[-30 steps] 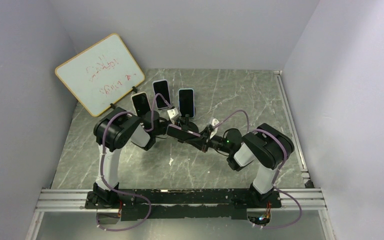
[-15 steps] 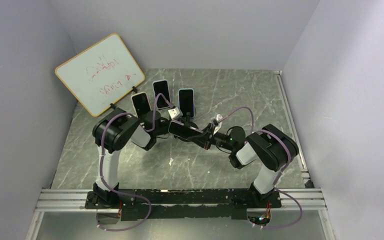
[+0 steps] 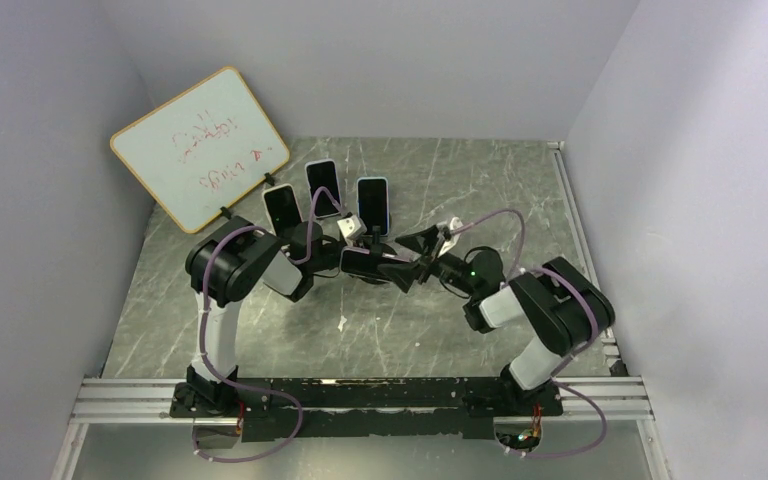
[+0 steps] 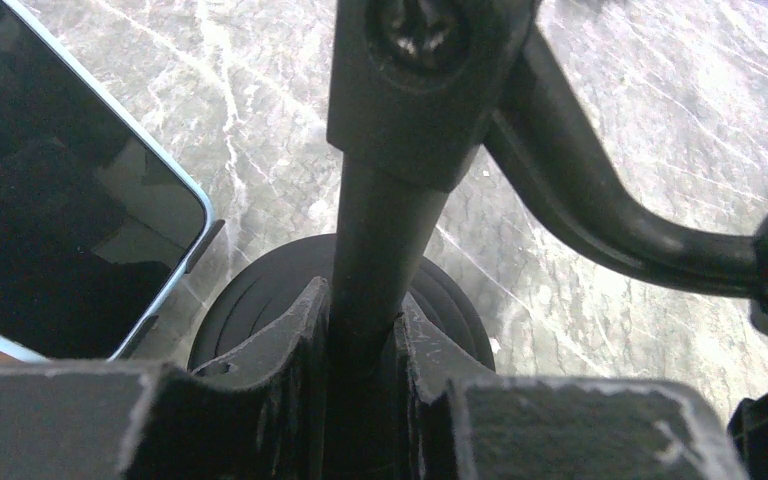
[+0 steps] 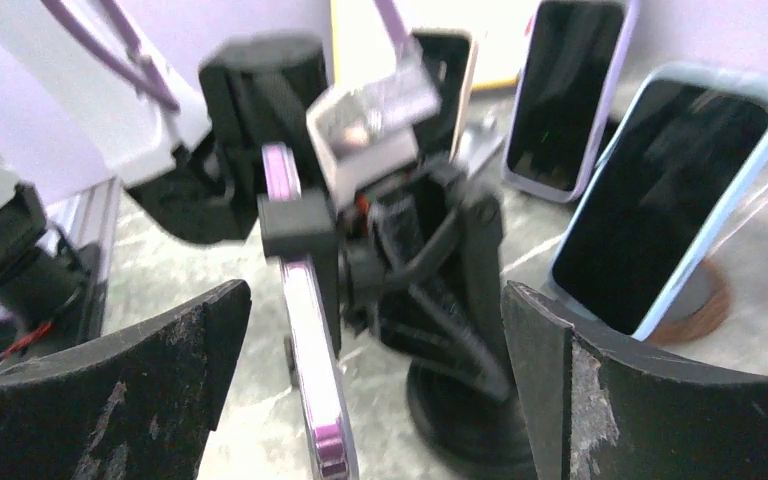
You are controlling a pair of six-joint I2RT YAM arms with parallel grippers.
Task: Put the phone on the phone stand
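The phone (image 5: 312,380), in a purple case, shows edge-on in the right wrist view, against the holder of the black phone stand (image 5: 450,300). My right gripper (image 5: 375,310) is open; its fingers (image 5: 110,400) flank phone and stand without touching. In the left wrist view my left gripper (image 4: 360,305) is shut on the phone stand's stem (image 4: 385,220), above its round base (image 4: 250,310). From above, the left gripper (image 3: 358,263) and right gripper (image 3: 416,256) meet mid-table.
Three other phones stand on stands at the back: (image 3: 281,207), (image 3: 323,187) and a blue-cased one (image 3: 372,204), close to the left gripper. A whiteboard (image 3: 200,145) leans in the back left corner. Walls close in on both sides.
My right gripper has opened and let go of the phone, which now stays in the stand. The right arm has swung a little toward the back right. The left gripper keeps its hold.
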